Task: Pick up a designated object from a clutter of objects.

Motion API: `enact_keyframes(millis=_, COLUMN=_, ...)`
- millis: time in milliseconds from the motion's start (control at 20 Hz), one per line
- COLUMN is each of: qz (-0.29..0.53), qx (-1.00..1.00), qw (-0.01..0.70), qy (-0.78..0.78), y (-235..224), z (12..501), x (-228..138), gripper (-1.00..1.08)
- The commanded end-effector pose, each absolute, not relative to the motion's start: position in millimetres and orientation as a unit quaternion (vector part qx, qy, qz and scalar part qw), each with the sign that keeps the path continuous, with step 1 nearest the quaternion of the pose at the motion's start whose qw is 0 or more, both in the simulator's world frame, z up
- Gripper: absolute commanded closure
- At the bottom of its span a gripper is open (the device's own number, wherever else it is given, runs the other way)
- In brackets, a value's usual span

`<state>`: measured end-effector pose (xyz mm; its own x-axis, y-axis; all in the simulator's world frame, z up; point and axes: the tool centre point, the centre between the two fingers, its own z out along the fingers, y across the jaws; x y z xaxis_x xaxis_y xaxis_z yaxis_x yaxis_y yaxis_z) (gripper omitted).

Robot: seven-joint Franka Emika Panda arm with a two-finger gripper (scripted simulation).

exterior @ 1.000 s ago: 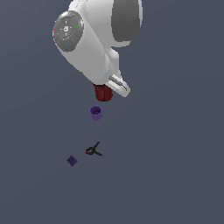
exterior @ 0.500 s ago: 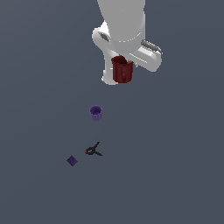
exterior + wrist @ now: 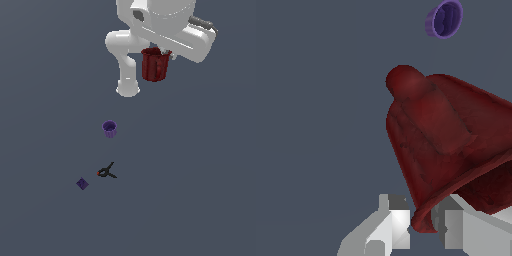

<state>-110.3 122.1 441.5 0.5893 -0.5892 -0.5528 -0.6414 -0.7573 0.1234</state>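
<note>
The dark red mug (image 3: pixel 154 65) hangs high in the exterior view, held under the white arm, well above the grey floor. In the wrist view the mug (image 3: pixel 446 140) takes up the middle and right of the frame, its rim pinched between the two white fingers (image 3: pixel 398 220). My gripper (image 3: pixel 160 51) is shut on the mug's rim; it also shows in the wrist view (image 3: pixel 423 222). The purple cup (image 3: pixel 109 128) stands on the floor below, and shows in the wrist view (image 3: pixel 444 19). The black clamp with an orange tip (image 3: pixel 106 171) and the small purple cube (image 3: pixel 82 183) lie nearer the front.
The white arm's base and links (image 3: pixel 127 65) rise behind the mug. The floor is flat dark grey all round.
The arm has lifted the mug higher and toward the exterior view's right. The purple cup, clamp and cube have not moved.
</note>
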Motion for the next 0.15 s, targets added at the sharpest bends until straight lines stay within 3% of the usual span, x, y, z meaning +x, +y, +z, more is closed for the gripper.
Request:
enact_keyframes(millis=0, qz=0.293, qx=-0.890, qw=0.045, qy=0.346, y=125.7, z=446.7, x=-110.0, gripper=1.08)
enact_keyframes(millis=100, qz=0.293, qx=-0.890, qw=0.045, qy=0.346, y=126.5, z=447.4, x=-109.9, gripper=1.08)
